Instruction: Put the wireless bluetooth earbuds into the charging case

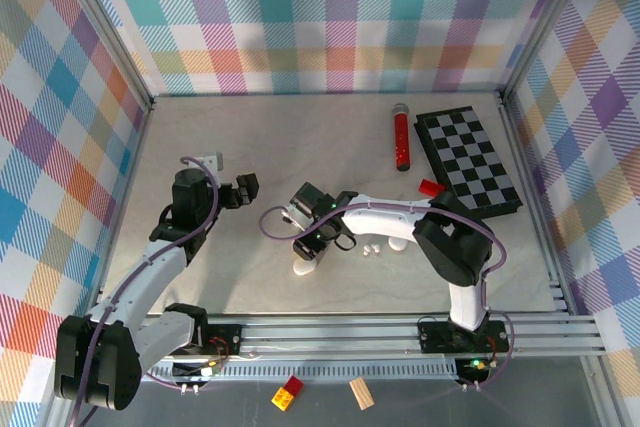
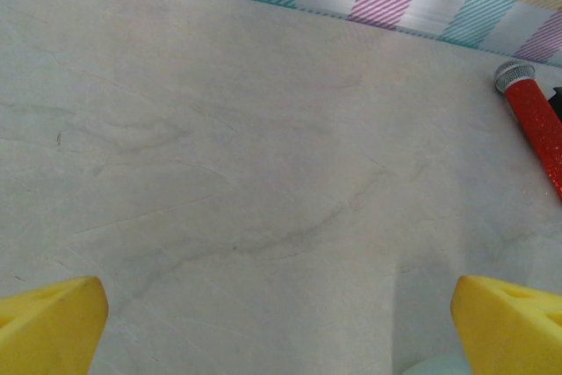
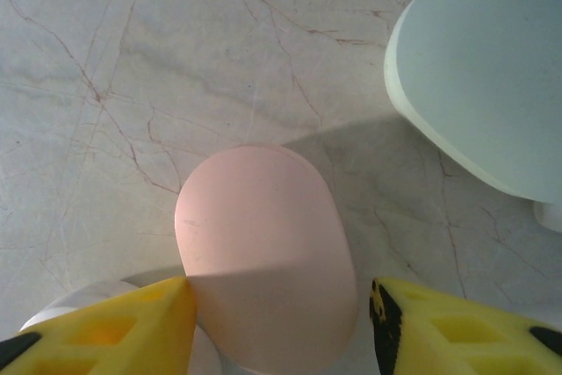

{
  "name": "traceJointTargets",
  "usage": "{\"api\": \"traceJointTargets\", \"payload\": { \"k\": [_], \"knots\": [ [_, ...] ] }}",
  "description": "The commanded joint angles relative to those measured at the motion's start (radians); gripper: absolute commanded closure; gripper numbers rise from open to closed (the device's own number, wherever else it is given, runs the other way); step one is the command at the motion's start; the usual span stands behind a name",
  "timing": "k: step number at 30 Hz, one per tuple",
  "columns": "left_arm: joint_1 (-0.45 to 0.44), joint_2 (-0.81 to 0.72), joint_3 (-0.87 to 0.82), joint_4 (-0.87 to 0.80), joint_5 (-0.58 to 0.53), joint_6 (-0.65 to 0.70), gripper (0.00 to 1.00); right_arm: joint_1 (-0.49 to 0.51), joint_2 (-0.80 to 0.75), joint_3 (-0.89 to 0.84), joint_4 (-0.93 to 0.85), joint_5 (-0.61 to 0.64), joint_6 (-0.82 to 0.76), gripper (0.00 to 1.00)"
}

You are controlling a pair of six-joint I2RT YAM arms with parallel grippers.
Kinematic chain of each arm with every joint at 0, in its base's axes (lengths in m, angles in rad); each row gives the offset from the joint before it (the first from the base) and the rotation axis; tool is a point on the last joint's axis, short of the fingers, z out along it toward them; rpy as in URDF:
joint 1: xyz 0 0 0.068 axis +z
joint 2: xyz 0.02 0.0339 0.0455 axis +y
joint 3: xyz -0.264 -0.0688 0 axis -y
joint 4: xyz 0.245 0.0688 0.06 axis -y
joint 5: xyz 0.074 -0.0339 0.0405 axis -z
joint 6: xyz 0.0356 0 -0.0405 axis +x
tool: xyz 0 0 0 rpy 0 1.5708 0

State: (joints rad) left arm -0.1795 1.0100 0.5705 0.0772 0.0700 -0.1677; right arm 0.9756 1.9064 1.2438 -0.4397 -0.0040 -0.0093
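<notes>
The left gripper stands well to the left of the pink case and somewhat farther back. Its yellow fingers sit at the far corners of the left wrist view, fully released, with bare table between them. The right gripper straddles the pink case. One yellow finger touches the case's left side, and the other stands just off its right side with a thin gap, so the jaws are spread around the case and not clamped on it. A white rounded object lies partly under the touching finger, beside the pink case's lower left; what it is cannot be told. The wireless bluetooth earbuds, two tiny white pieces, lie loose on the table to the right of the pink case, apart from it and outside any case. A pale green case lies behind the pink case, away from the earbuds. A red microphone and a checkerboard lie well behind and to the right of the pink case.
</notes>
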Motion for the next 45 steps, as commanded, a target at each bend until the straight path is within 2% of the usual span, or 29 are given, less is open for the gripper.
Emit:
{"api": "traceJointTargets", "payload": {
  "k": [1, 6, 12, 16, 21, 26, 29, 30, 37, 39, 42, 45],
  "knots": [
    [0.011, -0.025, -0.008, -0.013, 0.016, 0.015, 0.00, 0.007, 0.029, 0.028, -0.027, 0.024, -0.050, 0.47],
    [0.011, -0.030, 0.000, -0.024, 0.029, 0.022, 0.00, 0.007, 0.038, 0.036, -0.020, 0.032, -0.080, 0.47],
    [0.011, -0.058, -0.001, -0.046, 0.015, 0.038, 0.00, 0.002, 0.038, 0.060, -0.048, 0.035, -0.121, 0.59],
    [0.011, -0.078, -0.010, -0.024, 0.022, 0.047, 0.00, -0.021, -0.014, 0.040, -0.047, -0.002, -0.121, 0.61],
    [0.011, -0.100, 0.005, -0.014, -0.030, -0.044, 0.00, -0.082, -0.118, -0.008, -0.025, -0.076, -0.158, 0.61],
    [0.009, -0.071, 0.097, -0.067, 0.106, 0.050, 0.00, -0.158, -0.197, -0.020, -0.051, -0.126, -0.234, 0.60],
    [0.006, -0.093, 0.113, -0.069, 0.235, 0.161, 0.00, -0.211, -0.250, -0.009, -0.077, -0.184, -0.253, 0.61],
    [0.006, -0.094, 0.122, -0.073, 0.308, 0.215, 0.00, -0.227, -0.260, 0.003, -0.091, -0.205, -0.254, 0.61],
    [0.002, -0.006, 0.339, -0.297, 0.597, 0.328, 0.03, -0.321, -0.328, 0.077, -0.208, -0.351, -0.302, 0.62],
    [-0.015, -0.005, 0.360, -0.376, 0.690, 0.466, 0.04, -0.344, -0.350, 0.084, -0.226, -0.382, -0.303, 0.62],
    [-0.057, -0.010, 0.374, -0.485, 0.731, 0.667, 0.03, -0.354, -0.385, 0.093, -0.252, -0.399, -0.317, 0.63],
    [-0.118, 0.006, 0.374, -0.487, 0.743, 0.763, 0.04, -0.354, -0.403, 0.117, -0.282, -0.407, -0.324, 0.63]
  ]
}}
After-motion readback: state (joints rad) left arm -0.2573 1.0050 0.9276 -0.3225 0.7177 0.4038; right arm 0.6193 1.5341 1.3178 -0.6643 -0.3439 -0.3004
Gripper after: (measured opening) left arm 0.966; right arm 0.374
